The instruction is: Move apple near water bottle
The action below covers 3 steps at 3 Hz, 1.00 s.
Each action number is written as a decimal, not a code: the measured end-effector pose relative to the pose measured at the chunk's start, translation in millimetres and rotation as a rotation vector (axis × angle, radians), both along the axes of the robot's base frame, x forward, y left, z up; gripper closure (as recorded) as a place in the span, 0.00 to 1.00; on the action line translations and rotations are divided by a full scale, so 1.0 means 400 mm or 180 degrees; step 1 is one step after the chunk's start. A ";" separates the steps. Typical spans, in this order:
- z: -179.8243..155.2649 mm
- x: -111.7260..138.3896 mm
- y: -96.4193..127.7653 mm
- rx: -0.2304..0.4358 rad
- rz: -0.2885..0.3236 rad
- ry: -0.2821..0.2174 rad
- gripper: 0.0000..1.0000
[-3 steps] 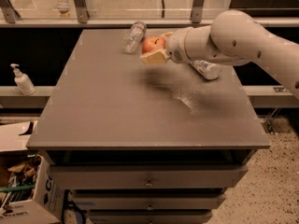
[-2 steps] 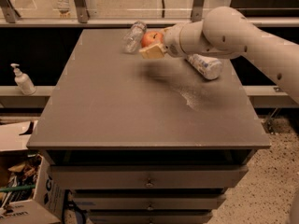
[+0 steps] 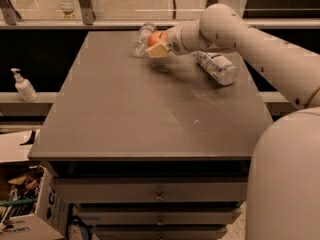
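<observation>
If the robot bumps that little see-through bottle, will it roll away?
Probably. The water bottle seems to lie on its side, so it could roll. It looks clear and thin, so likely light. The end effector, holding the apple right beside it, should ease down.

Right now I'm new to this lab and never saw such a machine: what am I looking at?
This is a robot's one white arm, reaching from the right over a grey table. A single camera looks down at the table from its near side. The claw at the arm's tip is closed on the apple, near the far edge, close beside the water bottle, a small clear one lying there. A larger bottle lies further right. A soap dispenser stands on a ledge off to the left.
</observation>
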State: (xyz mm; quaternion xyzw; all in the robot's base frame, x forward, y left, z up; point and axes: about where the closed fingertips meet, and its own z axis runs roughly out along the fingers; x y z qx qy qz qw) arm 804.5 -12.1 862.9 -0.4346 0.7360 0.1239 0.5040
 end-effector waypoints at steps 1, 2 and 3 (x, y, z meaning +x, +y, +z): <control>-0.025 0.031 0.019 -0.0014 0.0007 0.0055 1.00; -0.049 0.053 0.027 -0.0045 0.0003 0.0098 1.00; -0.074 0.064 0.023 -0.0070 -0.0013 0.0140 1.00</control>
